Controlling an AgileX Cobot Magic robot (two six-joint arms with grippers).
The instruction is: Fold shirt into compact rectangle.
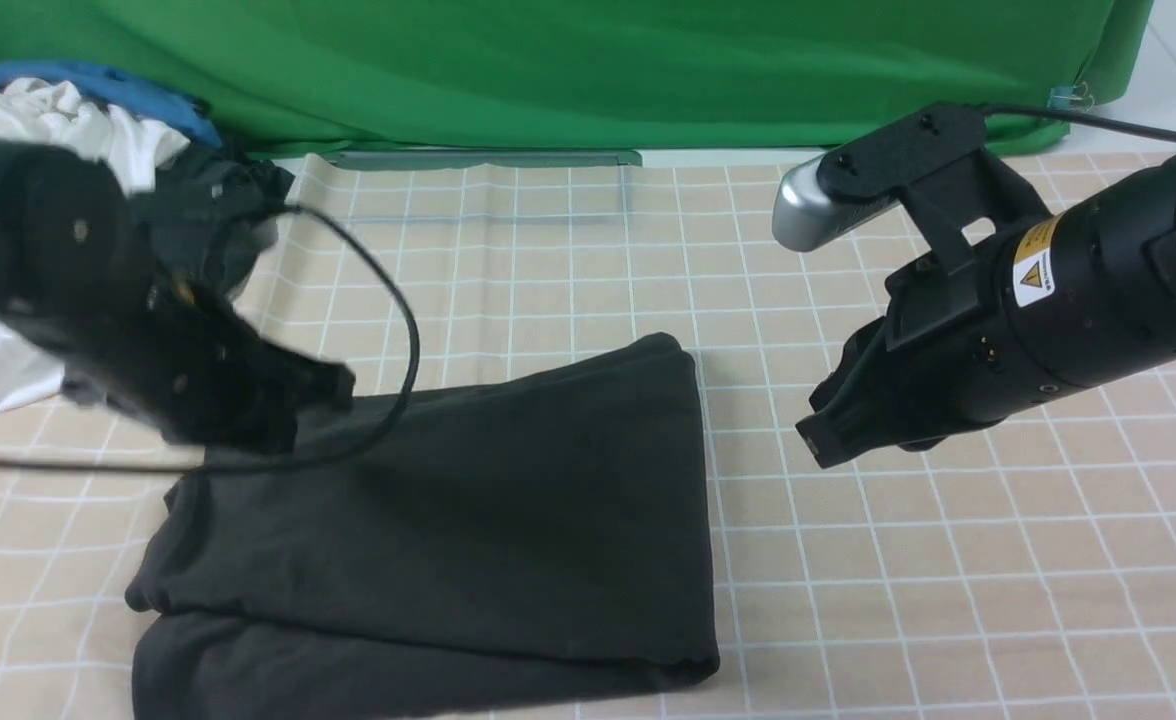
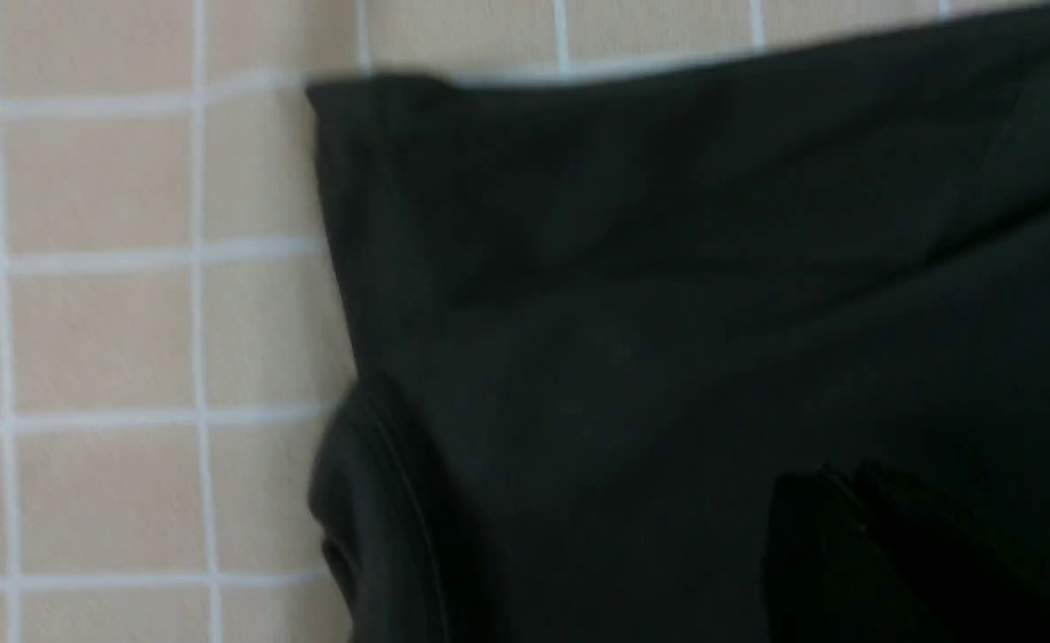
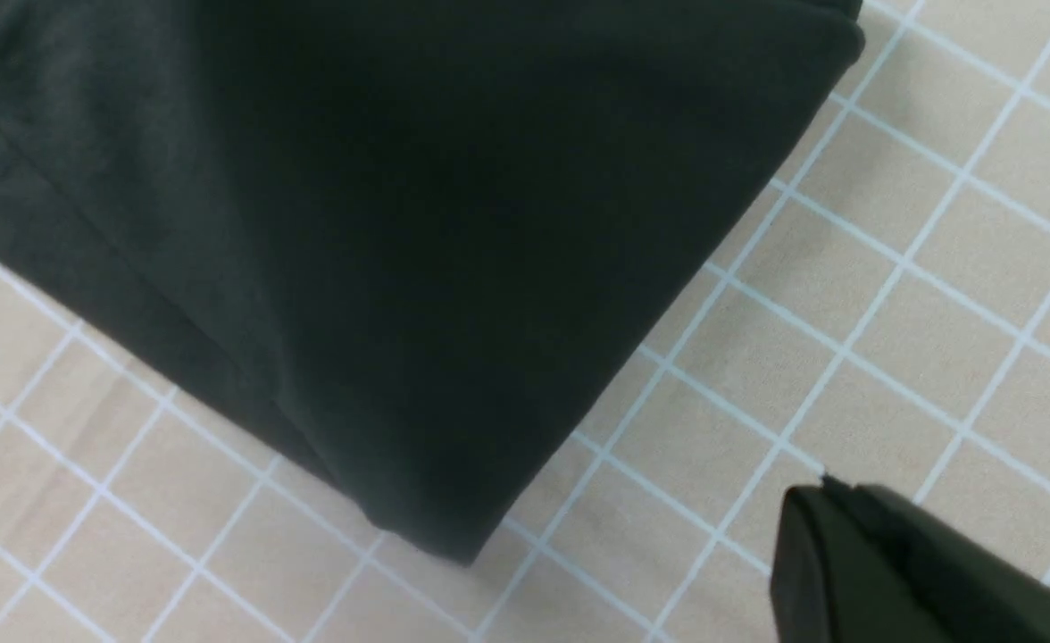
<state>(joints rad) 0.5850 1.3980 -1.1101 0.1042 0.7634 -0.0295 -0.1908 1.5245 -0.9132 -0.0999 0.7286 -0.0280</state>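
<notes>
The black shirt (image 1: 468, 530) lies folded into a rough rectangle on the checked cloth, slightly left of the middle, with a lower layer sticking out along its near edge. My left gripper (image 1: 333, 385) hangs blurred just over the shirt's far left corner, jaws together and nothing in them. In the left wrist view the shirt (image 2: 668, 313) fills most of the picture, and the left gripper (image 2: 833, 478) shows dark against it. My right gripper (image 1: 816, 440) hovers shut to the right of the shirt, apart from it. The right wrist view shows a shirt corner (image 3: 436, 268) beside the right gripper (image 3: 824, 487).
A heap of white (image 1: 58, 130), blue and dark grey garments lies at the far left, partly behind the left arm. A green backdrop (image 1: 588, 70) closes off the far side. The checked cloth (image 1: 948, 580) runs bare to the right of the shirt.
</notes>
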